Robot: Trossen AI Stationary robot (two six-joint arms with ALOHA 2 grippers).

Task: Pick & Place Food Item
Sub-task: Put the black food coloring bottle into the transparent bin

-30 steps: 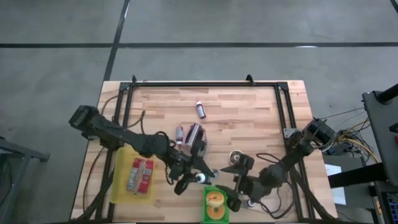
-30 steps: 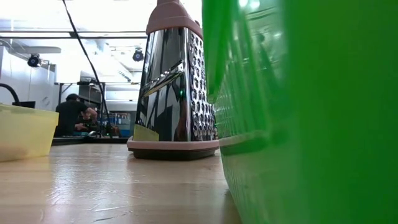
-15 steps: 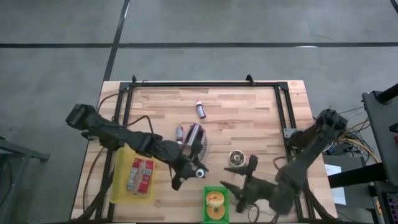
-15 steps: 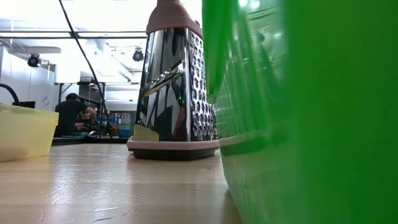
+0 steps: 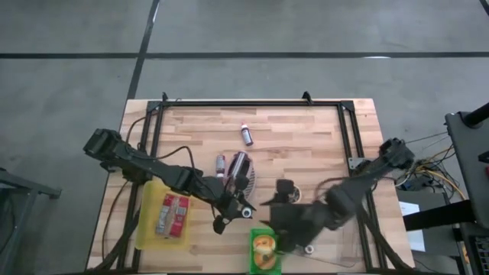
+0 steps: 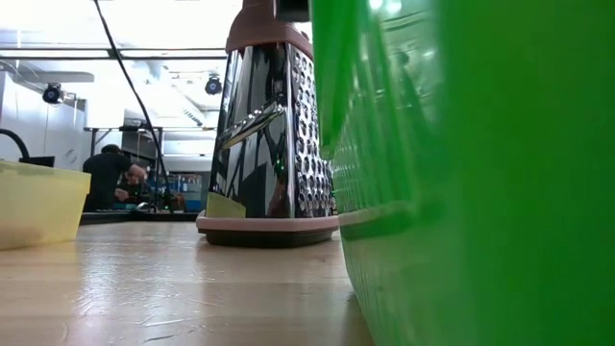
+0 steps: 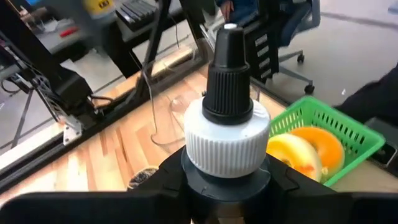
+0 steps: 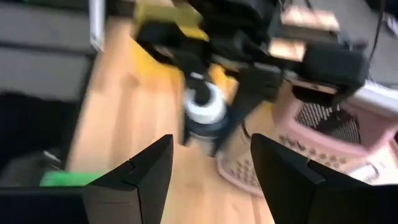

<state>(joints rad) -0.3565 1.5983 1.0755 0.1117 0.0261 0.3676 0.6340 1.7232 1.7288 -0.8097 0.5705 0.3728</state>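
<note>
- The wooden surface [image 5: 306,130] carries everything, with a black frame along its edges.
- The right arm has swung inward over the last second: earlier its pincer hung beside the green basket, now the right pincer [image 5: 273,214] sits blurred in motion just above the basket, aimed toward the left arm. Its fingers [image 8: 134,177] stand apart with nothing between them, though they have narrowed slightly. I judge it is heading for a handover, or clearing the basket.
- The left arm has come down; its left pincer [image 5: 229,214] is clenched on a bottle with a white collar and black nozzle cap [image 7: 227,124], held over the surface between the yellow bin and the green basket. The bottle appears to be the item being moved, and it is not yet placed.
- The yellow bin [image 5: 147,225] lies by the left edge, holding a red-and-white packet [image 5: 173,214]; its print is too small to read.
- The pink-trimmed metal box grater [image 6: 269,144] is upright behind the left pincer.
- The green basket [image 5: 254,263] at the near edge holds a yellow and orange ring-shaped food [image 7: 305,149], seemingly a doughnut.
- A small dark red bottle [image 5: 246,135] lies well apart, toward the far side; no label is legible.
- A person [image 6: 110,178] sits in the room beyond.
</note>
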